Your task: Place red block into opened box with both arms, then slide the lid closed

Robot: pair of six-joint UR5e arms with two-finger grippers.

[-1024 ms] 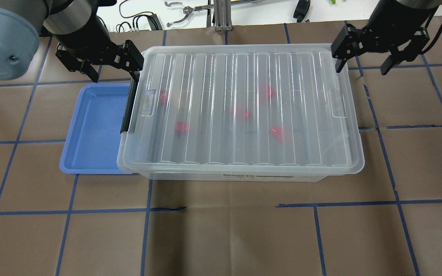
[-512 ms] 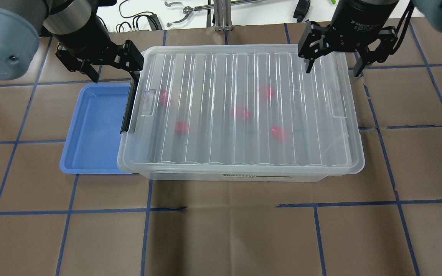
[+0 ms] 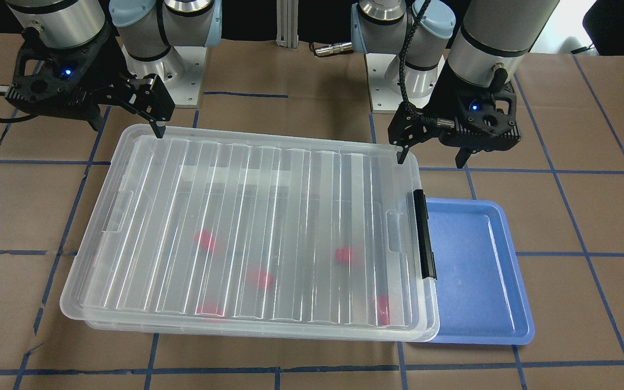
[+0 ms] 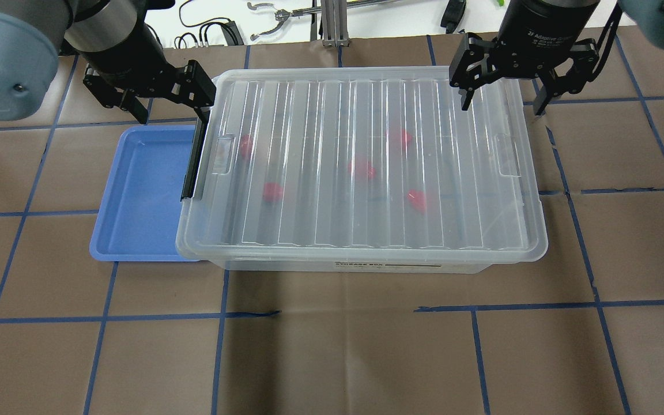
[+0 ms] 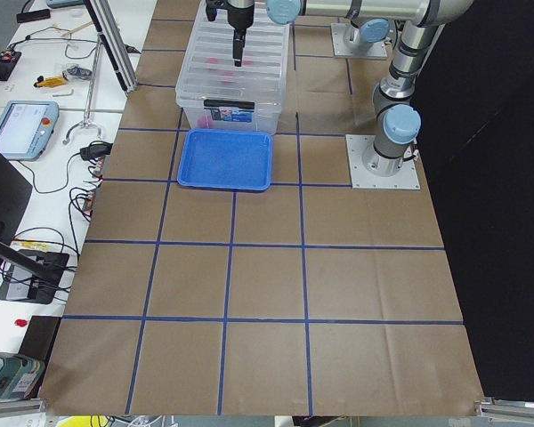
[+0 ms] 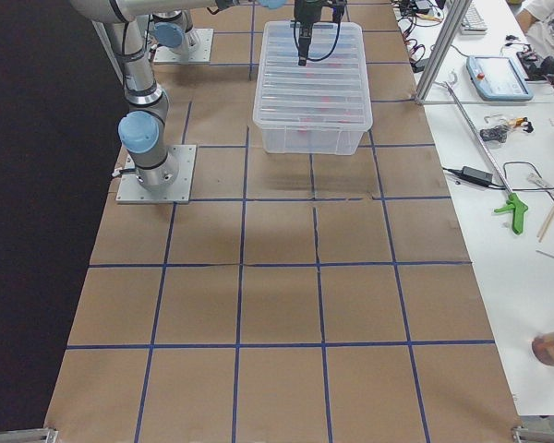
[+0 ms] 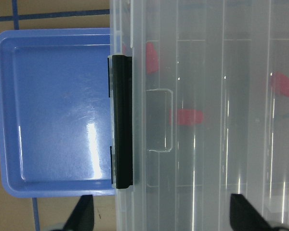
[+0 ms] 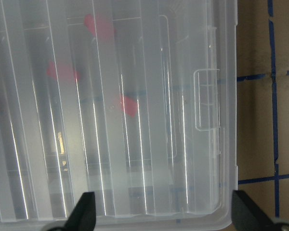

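- Right black two-finger gripper point(image 4: 501, 108) moved inward in last second: from outside clear plastic box point(image 4: 366, 267) to over its far right corner.
- Its jaws spread, straddling rim of ribbed translucent lid point(image 4: 366, 161).
- Left gripper point(image 4: 173, 112) unmoved, spread at box's far left corner.
- Lid covers box; only final nudge judged left.
- Glossy red blocks point(image 4: 272, 192) seen inside box under lid, well apart from both grippers.

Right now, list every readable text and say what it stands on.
"STORAGE BOX": label on the box front; the rest of the label is too small.
"2F Adaptive": right gripper body; letters after it blurred.
Tablet screen: too small to read.
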